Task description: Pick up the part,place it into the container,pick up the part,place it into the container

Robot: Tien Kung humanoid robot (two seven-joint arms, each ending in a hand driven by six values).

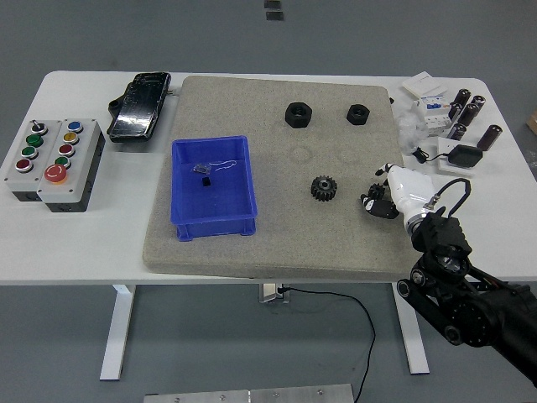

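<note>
Right now the right hand (388, 195) hovers low with fingers loosely spread, a small black gear between them, just right of another gear (324, 188). 2 nuts (299, 113) sit farther back. A clumsy reach could nudge the gear on the mat.

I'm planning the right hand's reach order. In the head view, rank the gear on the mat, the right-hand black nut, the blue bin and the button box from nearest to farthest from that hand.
From the right hand:
1. Gear, just to its left on the mat.
2. Right-hand black nut, farther back on the mat.
3. Blue bin, left part of the mat.
4. Button box, at the table's far left.
</note>
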